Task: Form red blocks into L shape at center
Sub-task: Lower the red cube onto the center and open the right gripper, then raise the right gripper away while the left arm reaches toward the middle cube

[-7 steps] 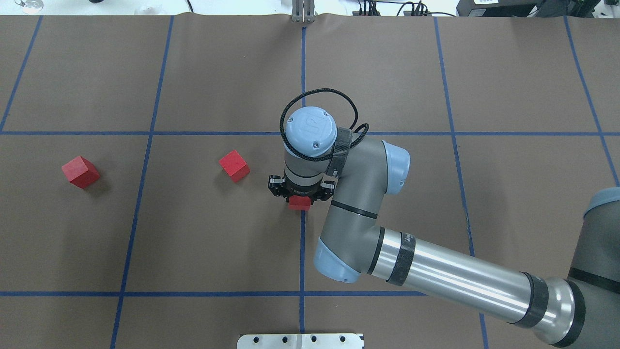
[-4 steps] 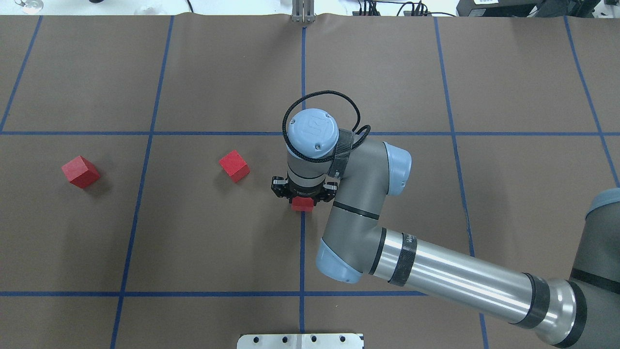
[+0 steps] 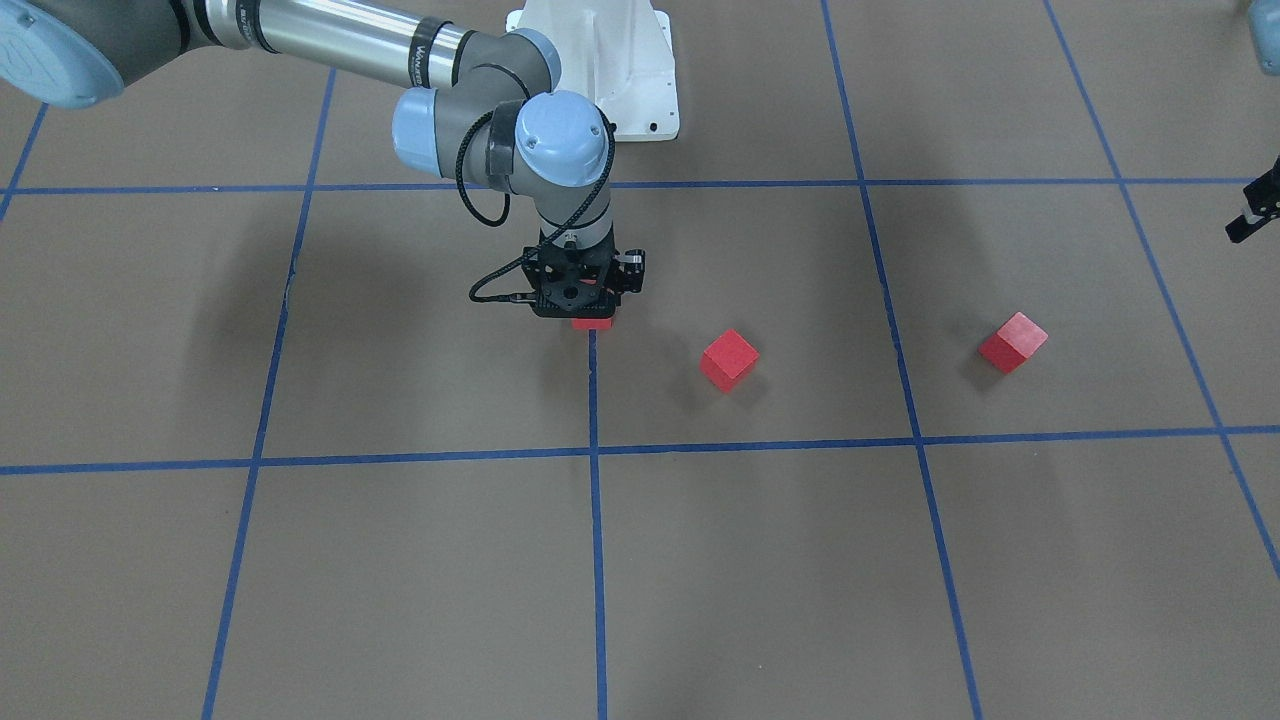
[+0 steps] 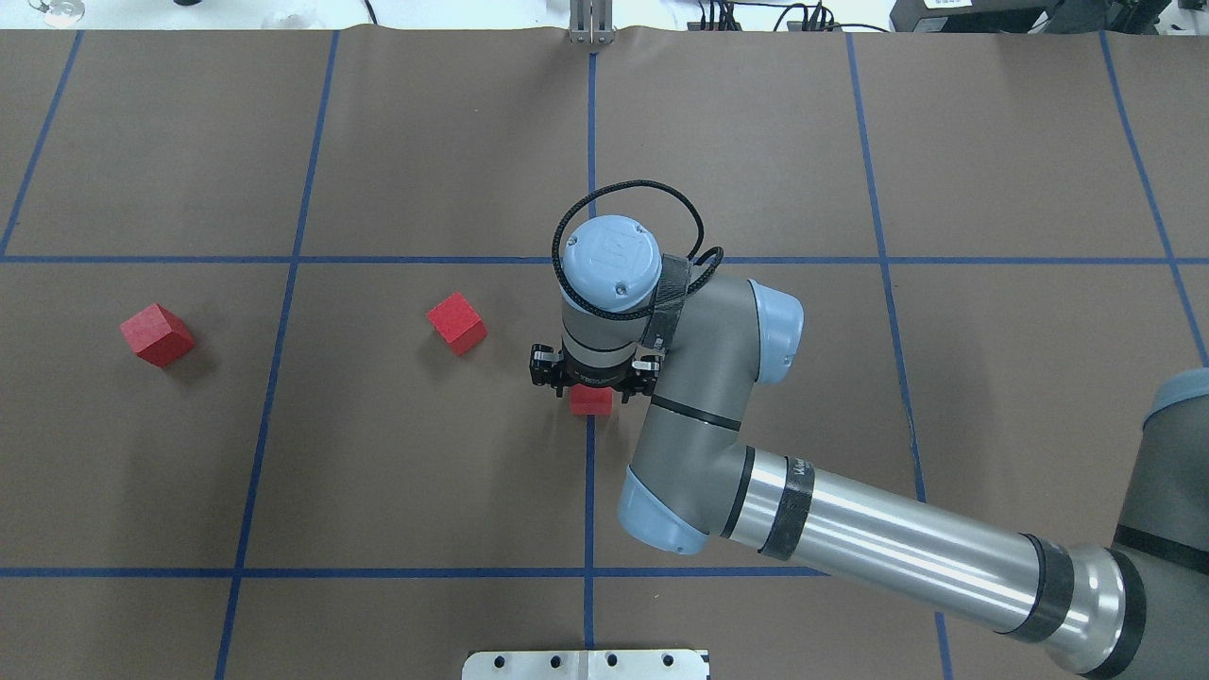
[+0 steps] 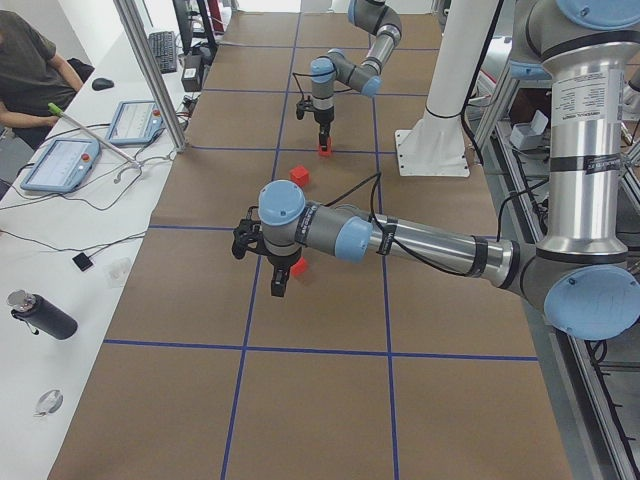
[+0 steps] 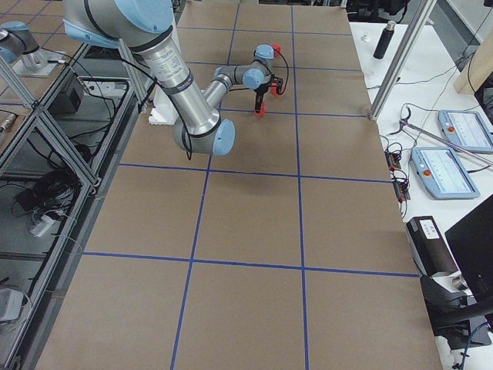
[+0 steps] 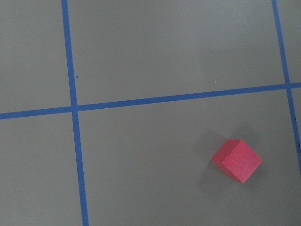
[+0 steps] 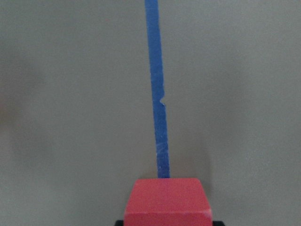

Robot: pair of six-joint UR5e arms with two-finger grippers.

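My right gripper (image 4: 591, 389) is opening around a red block (image 4: 591, 401) on the middle blue tape line (image 4: 589, 472), at or just above the brown surface of the center. The right wrist view shows this block (image 8: 167, 201) at the bottom edge, over the line. A second red block (image 4: 457, 323) lies left of it, rotated. A third red block (image 4: 157, 334) lies far left and shows in the left wrist view (image 7: 236, 160). My left gripper (image 3: 1252, 222) hangs high near the third block; I cannot tell whether it is open or shut.
The white robot base plate (image 4: 586, 664) sits at the near table edge. In the exterior left view a bench with tablets (image 5: 60, 165) and a seated person (image 5: 25, 70) runs along the left side. Blue tape divides the brown surface into grid squares.
My right gripper has shifted slightly to the right and lower with the red block in it. The other two blocks have not moved.
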